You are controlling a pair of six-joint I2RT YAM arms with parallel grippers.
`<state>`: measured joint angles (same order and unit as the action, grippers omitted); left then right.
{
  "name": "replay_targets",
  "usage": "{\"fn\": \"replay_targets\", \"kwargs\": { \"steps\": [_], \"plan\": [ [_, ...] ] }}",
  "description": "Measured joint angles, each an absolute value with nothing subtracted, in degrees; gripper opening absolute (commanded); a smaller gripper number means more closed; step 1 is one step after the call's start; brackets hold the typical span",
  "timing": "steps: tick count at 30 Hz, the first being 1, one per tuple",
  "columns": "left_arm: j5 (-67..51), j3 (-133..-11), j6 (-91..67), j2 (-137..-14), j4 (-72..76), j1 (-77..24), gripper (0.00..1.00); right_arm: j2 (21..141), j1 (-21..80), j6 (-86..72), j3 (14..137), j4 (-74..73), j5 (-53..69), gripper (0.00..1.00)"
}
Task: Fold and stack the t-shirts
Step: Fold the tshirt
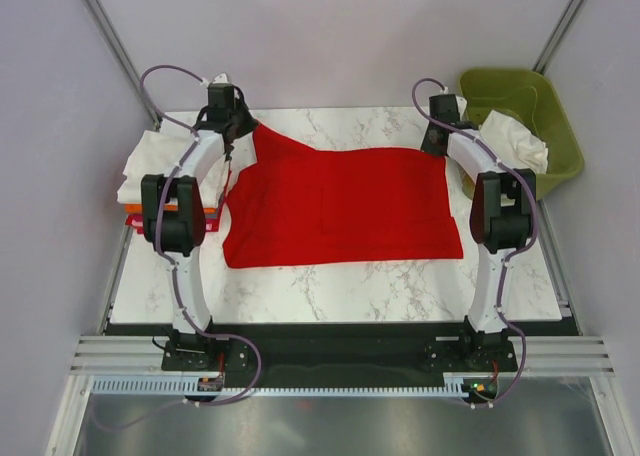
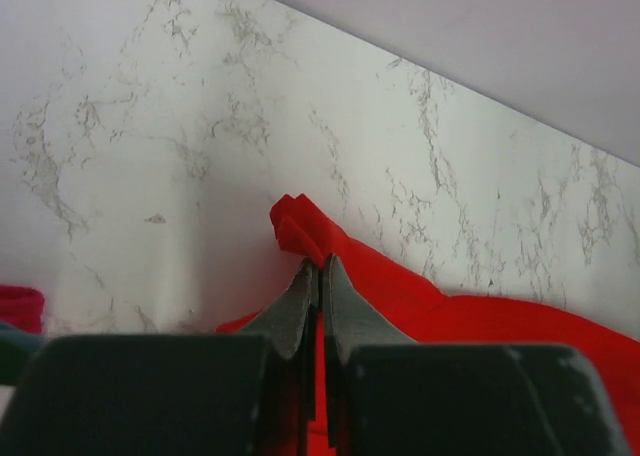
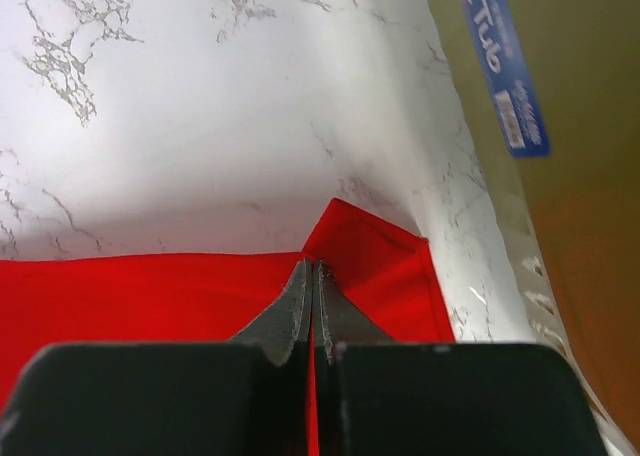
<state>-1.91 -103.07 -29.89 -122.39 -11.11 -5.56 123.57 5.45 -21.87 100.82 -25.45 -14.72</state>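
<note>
Pinched at both far corners: bright red cotton short-sleeved t-shirt point(image 1: 340, 206), spread flat across the white marble-patterned table point(image 1: 330, 286).
Clamped shut on its far-left corner with the left gripper point(image 2: 318, 266), cloth bunched just past the tips; clamped shut on its far-right corner with the right gripper point(image 3: 313, 268). Noted at the table's left edge: stack of folded white and orange t-shirts point(image 1: 150, 171). Noted at far right: olive-green plastic bin point(image 1: 565, 161) holding a crumpled white t-shirt point(image 1: 515, 141).

Bare marble table point(image 1: 330, 286) open along near edge, shirt stack point(image 1: 150, 171) crowding left arm point(image 1: 185, 191), green bin point(image 1: 520, 106) beside right arm point(image 1: 495, 191).
</note>
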Motion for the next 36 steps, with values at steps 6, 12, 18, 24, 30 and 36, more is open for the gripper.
{"fn": "replay_targets", "kwargs": {
  "steps": [6, 12, 18, 24, 30, 36],
  "plan": [
    [-1.02, -92.88, -28.73, -114.76, -9.34, -6.37, 0.02, 117.73, 5.48, -22.94, 95.39, -25.08, -15.09, 0.00],
    [1.19, -84.58, -27.59, -106.72, -7.25, -7.66, 0.02, 112.03, 5.48, -24.60, 88.66, -23.97, -15.09, 0.00],
    [3.95, -78.67, -26.33, -100.14, -6.22, -9.17, 0.02, 108.73, 5.48, -25.58, 84.09, -23.42, -14.87, 0.00],
    [6.46, -73.52, -24.95, -94.43, -5.89, -10.20, 0.02, 105.12, 5.48, -26.26, 80.60, -23.14, -14.85, 0.00],
    [9.56, -68.99, -23.57, -89.82, -5.80, -11.94, 0.02, 100.71, 5.45, -26.89, 76.93, -22.81, -15.07, 0.00],
    [11.25, -65.08, -22.98, -85.91, -5.82, -12.93, 0.02, 98.15, 5.48, -27.27, 74.70, -22.65, -15.05, 0.00]
  ]
}}
